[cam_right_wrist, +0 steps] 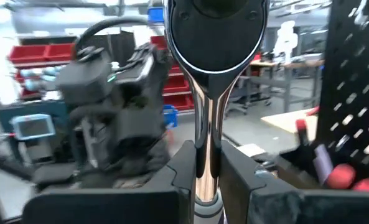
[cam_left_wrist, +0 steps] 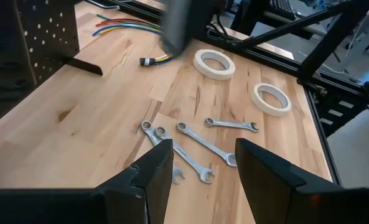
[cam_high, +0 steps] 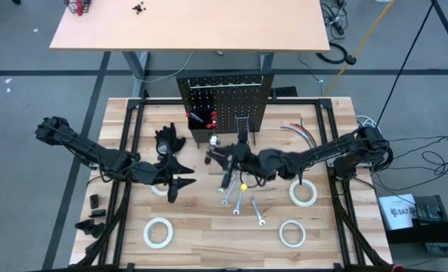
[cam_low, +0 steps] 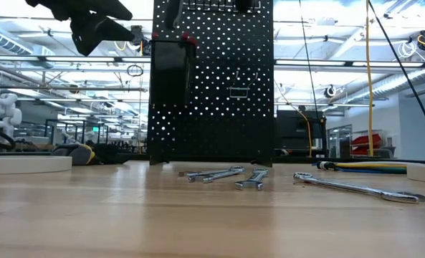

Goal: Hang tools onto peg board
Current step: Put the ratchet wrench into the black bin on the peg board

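The ratchet (cam_right_wrist: 210,93) fills the middle of the right wrist view, its chrome shank clamped between the right gripper (cam_right_wrist: 208,171) fingers and its round head pointing away from the wrist. In the high view this gripper sits at centre frame, just below the peg board (cam_high: 225,102), so the right arm is the nearer one. The left gripper (cam_high: 180,181), fingers apart and empty, waits at left of centre, with the loose wrenches (cam_high: 239,200) on the surface at lower centre.
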You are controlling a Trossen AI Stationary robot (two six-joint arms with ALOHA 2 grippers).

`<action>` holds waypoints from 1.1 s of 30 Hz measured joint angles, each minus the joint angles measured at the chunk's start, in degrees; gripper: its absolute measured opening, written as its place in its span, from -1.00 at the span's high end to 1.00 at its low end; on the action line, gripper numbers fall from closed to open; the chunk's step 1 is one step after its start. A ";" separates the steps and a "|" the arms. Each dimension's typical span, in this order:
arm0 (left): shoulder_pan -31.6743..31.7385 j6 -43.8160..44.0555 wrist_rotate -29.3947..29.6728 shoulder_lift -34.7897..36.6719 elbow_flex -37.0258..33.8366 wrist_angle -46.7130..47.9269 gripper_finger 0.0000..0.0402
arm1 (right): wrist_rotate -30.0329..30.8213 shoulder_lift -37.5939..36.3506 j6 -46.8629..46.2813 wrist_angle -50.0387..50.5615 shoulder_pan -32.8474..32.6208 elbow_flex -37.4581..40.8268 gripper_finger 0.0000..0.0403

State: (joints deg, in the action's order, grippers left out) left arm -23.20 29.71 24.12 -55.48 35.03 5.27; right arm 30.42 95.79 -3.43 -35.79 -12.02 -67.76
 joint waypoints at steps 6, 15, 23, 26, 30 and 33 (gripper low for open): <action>-0.20 0.00 0.04 0.00 0.00 -0.23 0.12 | -0.32 0.00 7.53 7.58 3.86 -8.75 0.82; -0.20 -0.04 0.17 0.00 0.00 -0.16 0.12 | 3.97 2.53 14.55 1.57 9.66 -10.55 0.82; -0.20 -0.44 0.33 0.00 0.02 1.15 0.12 | 3.19 8.03 18.83 -6.07 9.70 -10.52 0.82; -0.20 -0.48 0.33 0.00 0.02 1.89 0.12 | 5.96 8.98 19.14 -6.59 10.26 -10.52 0.82; -0.20 -0.56 0.33 0.01 0.02 1.85 0.12 | 5.33 9.31 18.07 -4.89 11.41 -10.52 0.82; -0.20 -0.61 0.33 0.00 0.02 1.85 0.12 | 5.27 9.27 17.62 -4.34 12.35 -10.52 0.82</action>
State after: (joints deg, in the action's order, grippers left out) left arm -23.40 29.11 24.45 -55.48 35.05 7.11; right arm 35.69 105.06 14.20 -40.12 0.33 -78.28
